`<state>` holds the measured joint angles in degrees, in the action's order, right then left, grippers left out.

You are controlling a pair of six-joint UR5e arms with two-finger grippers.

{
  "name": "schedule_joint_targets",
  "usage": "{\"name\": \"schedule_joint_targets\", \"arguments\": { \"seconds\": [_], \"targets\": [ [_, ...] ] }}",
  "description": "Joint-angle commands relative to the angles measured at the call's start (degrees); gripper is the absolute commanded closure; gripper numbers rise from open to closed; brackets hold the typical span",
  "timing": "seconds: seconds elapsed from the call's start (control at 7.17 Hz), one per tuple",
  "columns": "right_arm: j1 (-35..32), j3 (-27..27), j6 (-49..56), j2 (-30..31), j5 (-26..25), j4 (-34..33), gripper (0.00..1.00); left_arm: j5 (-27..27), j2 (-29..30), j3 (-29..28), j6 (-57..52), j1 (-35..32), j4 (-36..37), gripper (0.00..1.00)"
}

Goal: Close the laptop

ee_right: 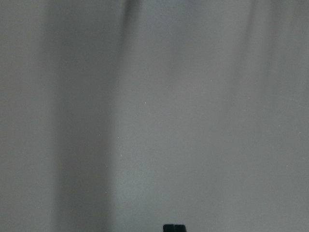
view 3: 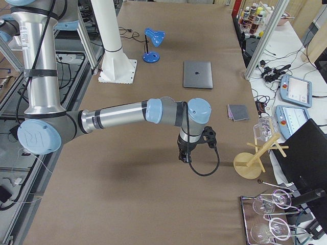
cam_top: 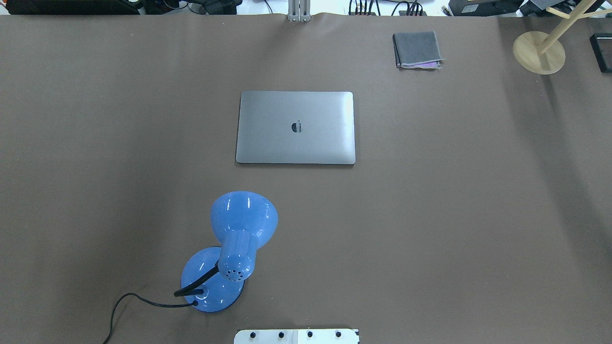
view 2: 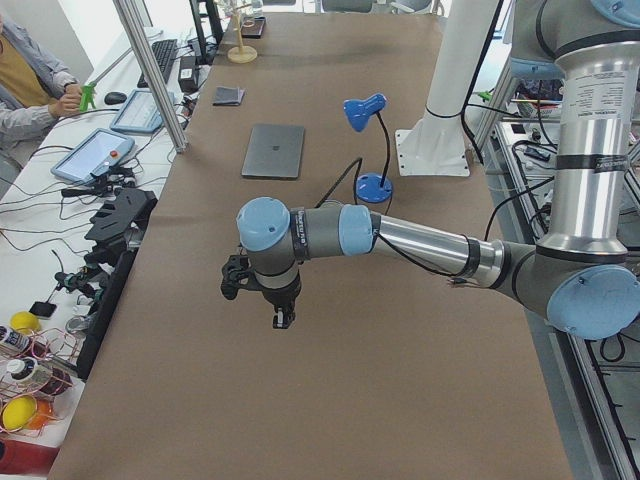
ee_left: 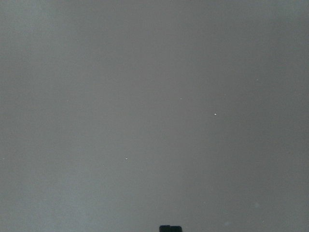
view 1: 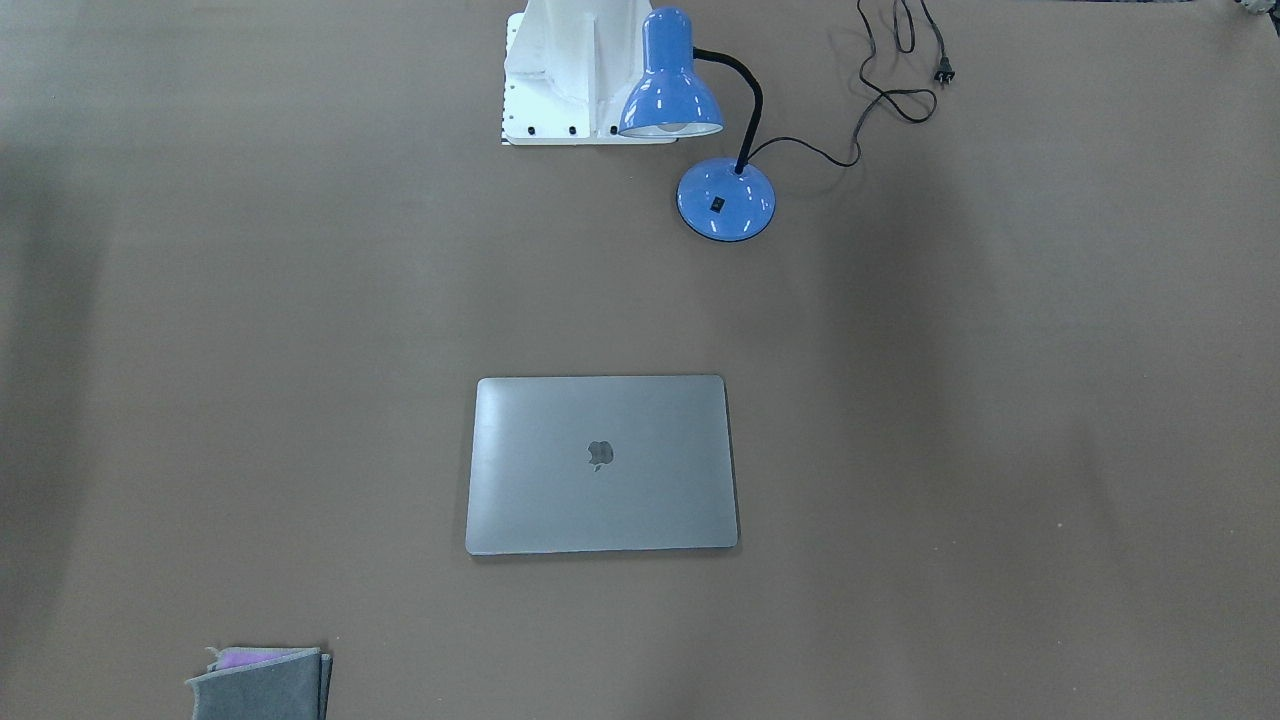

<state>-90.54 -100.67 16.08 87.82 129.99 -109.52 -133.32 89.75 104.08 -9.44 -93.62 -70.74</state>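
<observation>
So over on the far left end the left arm is stretched out low over the brown table (cam_top: 454,215), left gripper (view 2: 268,306) pointing down at bare paper with nothing in it. It only shows from the side camera, but the fingers are pressed together. Moving in, there's a blue desk lamp (cam_top: 229,253) near the robot's white base (cam_top: 296,336), its black cord (cam_top: 119,306) trailing off and the plug (view 1: 943,72) just lying loose on the table. Middle of the table is the laptop (cam_top: 295,127): lid fully down, lying flat, apple logo facing up, nothing touching it. Further right and toward the far edge sits a small folded grey cloth (cam_top: 417,49), well apart from the laptop, then a wooden stand (cam_top: 539,51) near the corner. At the right end the right gripper (view 3: 185,155) hangs over bare table too, also empty, and again its fingers are pressed together. Both wrist cams show only plain table surface.
</observation>
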Motion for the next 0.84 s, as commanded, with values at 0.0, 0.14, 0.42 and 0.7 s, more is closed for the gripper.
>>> {"name": "schedule_joint_targets", "arguments": {
  "seconds": [0.0, 0.14, 0.42, 0.7],
  "targets": [
    [0.02, 0.47, -0.08, -0.19, -0.17, 0.36, 0.00, 0.34, -0.71, 3.04, 1.17, -0.25, -0.89, 0.01],
    [0.02, 0.56, -0.08, -0.63, -0.17, 0.36, 0.00, -0.09, -0.72, 3.15, 1.26, -0.25, -0.89, 0.01],
    [0.02, 0.48, 0.00, -0.45, -0.09, 0.28, 0.00, -0.10, -0.54, 2.62, 1.62, -0.07, -3.25, 0.01],
    [0.02, 0.56, -0.95, -0.28, -0.26, 0.36, 0.00, 0.51, -0.37, 2.19, 2.14, 0.02, -7.74, 0.01]
  ]
}}
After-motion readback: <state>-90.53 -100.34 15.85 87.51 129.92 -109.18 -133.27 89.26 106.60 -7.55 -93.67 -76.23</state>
